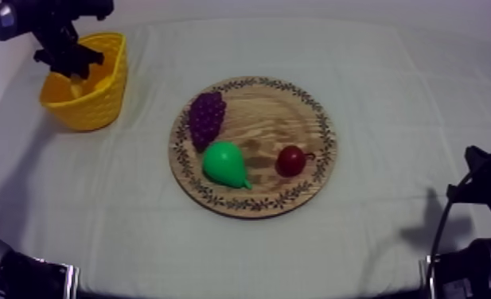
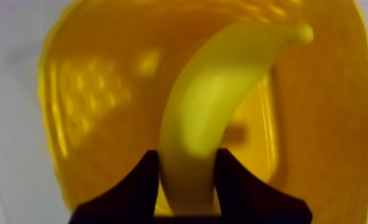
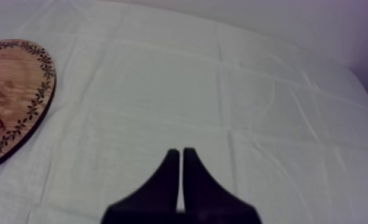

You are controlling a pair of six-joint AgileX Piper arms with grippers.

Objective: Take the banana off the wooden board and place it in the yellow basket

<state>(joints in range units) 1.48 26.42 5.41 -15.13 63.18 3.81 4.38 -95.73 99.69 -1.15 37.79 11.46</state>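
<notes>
Now holding the banana (image 2: pixel 204 119) over the mouth of the yellow basket (image 1: pixel 101 95) at the far left, with left jaws clamped round one end of the fruit. Parked low at the near right, with right jaws pressed together on nothing. Sitting mid-table on the wooden board (image 1: pixel 296 111): grapes (image 1: pixel 207 118), pear (image 1: pixel 224 165), small red fruit (image 1: pixel 290 161).

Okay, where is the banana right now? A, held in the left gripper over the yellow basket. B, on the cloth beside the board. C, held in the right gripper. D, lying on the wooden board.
A: the left gripper is shut on the banana above the inside of the yellow basket, while the wooden board carries the grapes, pear and small red fruit.
</notes>
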